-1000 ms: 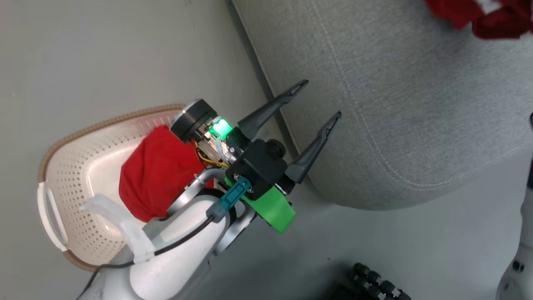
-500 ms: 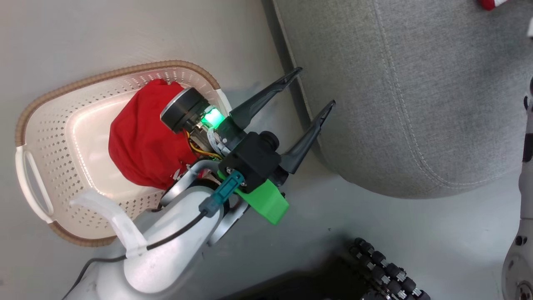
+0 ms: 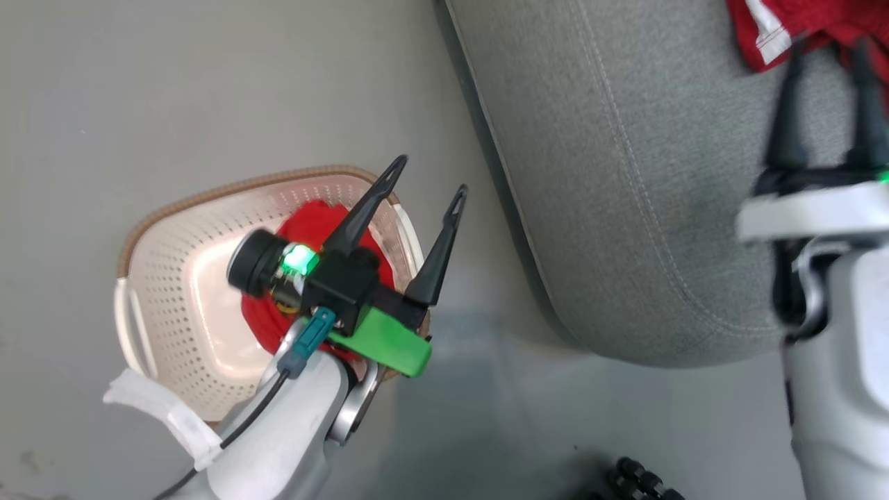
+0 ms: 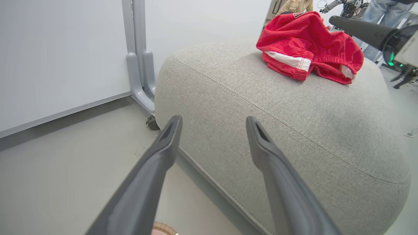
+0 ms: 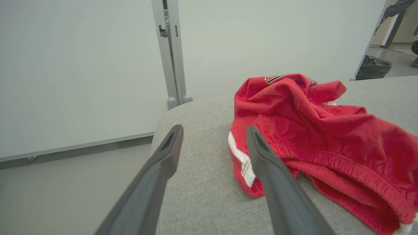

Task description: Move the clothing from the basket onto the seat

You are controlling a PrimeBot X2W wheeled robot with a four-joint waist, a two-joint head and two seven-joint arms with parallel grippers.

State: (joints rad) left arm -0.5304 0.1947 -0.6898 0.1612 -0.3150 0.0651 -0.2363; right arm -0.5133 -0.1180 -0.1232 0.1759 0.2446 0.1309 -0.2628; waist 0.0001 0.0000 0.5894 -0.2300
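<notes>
A bright red piece of clothing [image 5: 326, 130] with white trim lies bunched on the grey seat [image 5: 202, 195]. My right gripper [image 5: 214, 130] hovers open just before its near edge, holding nothing. The head view has this gripper [image 3: 830, 62] at the upper right, below the red clothing [image 3: 819, 21] on the seat [image 3: 625, 173]. More red clothing [image 3: 310, 214] lies in the cream basket [image 3: 167, 278] on the floor, partly hidden by my left arm. My left gripper [image 3: 429, 177] is open and empty above the basket's right rim. Its wrist view has the gripper [image 4: 214, 120] pointing toward the seat [image 4: 294, 124].
The basket stands on grey floor left of the seat. A white panel wall with a grey post on casters [image 4: 138, 65] runs behind the seat. A black bin [image 5: 374, 67] stands at the far right. People [image 4: 295, 5] are in the background. My base's black rollers [image 3: 639, 479] lie below.
My right gripper has opened and let go of the red garment, which now lies on the seat. The head camera has shifted, and my left gripper now stands over the basket's rim.
</notes>
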